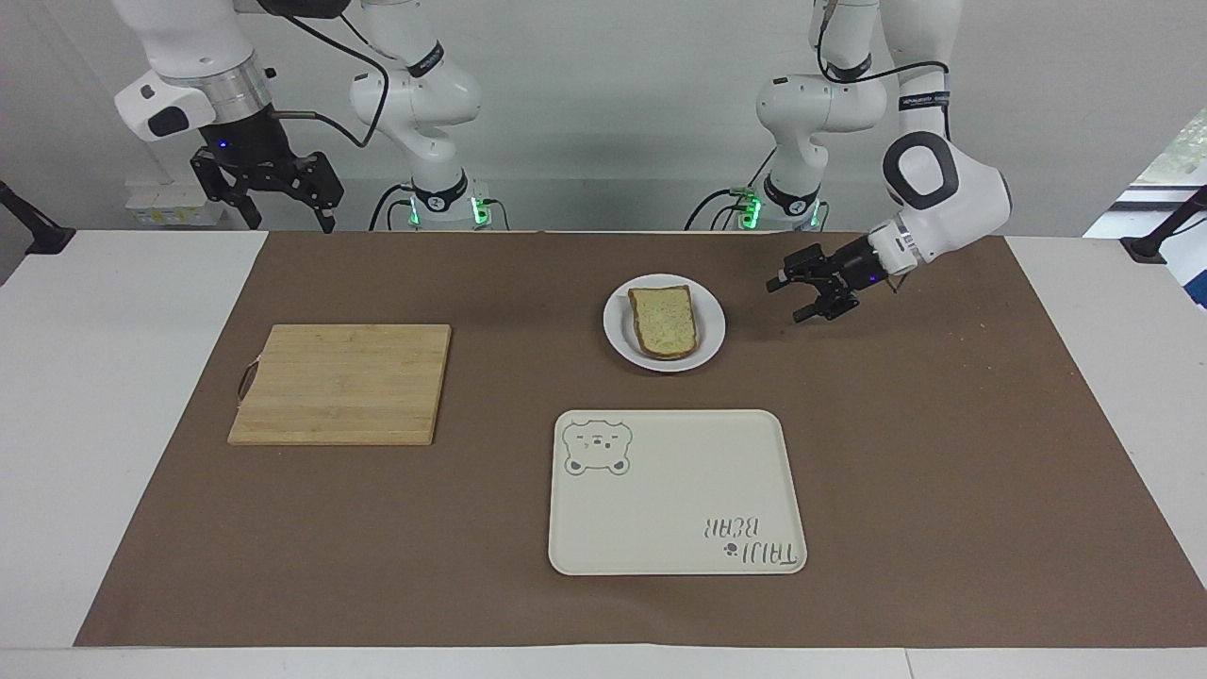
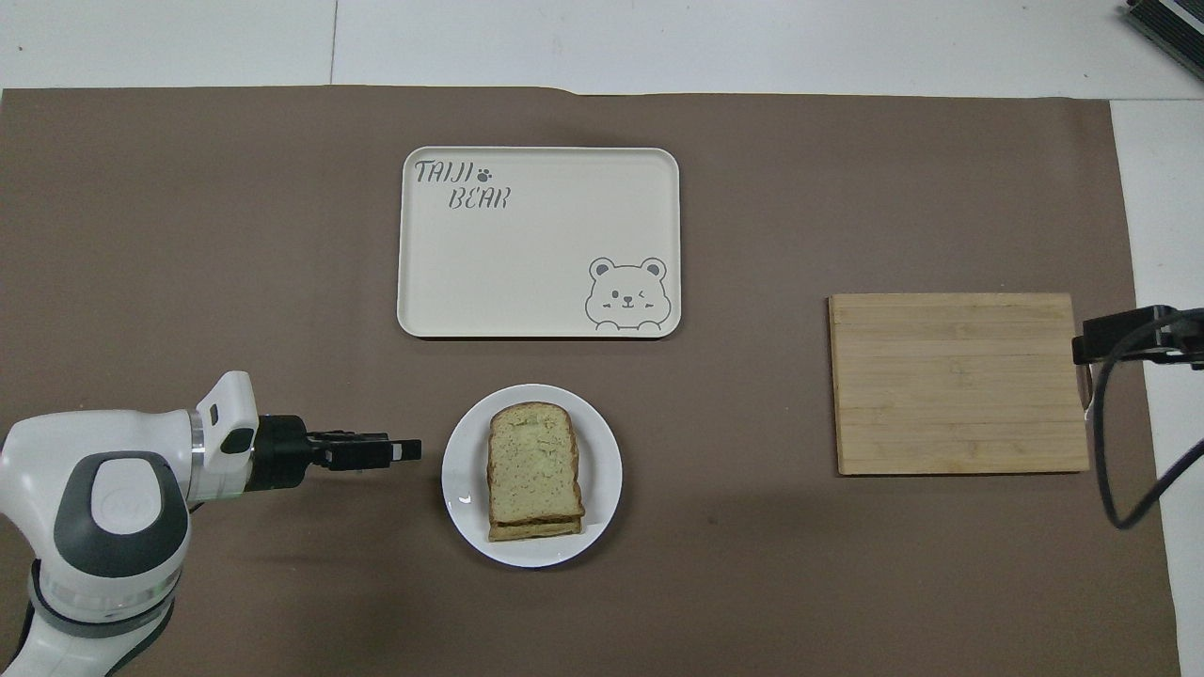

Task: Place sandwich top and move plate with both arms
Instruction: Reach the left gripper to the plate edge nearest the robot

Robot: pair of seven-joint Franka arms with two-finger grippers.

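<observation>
The sandwich top (image 1: 663, 321) is already laid on the plate (image 1: 709, 330) near the tabletop's robot-side edge — the carry is left, the spread left tool (image 1: 800, 300) beside it, the spread right tool (image 1: 280, 204) raised.

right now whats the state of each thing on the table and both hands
sandwich top: stacked on a lower slice, on the plate
plate: flat on the mat, nearer to the robots than the tray, ungripped
tray: bare
cutting board: bare, toward the right arm's end
left hand: open, coming down beside the plate, not touching it
right hand: open, raised, holding nothing
</observation>
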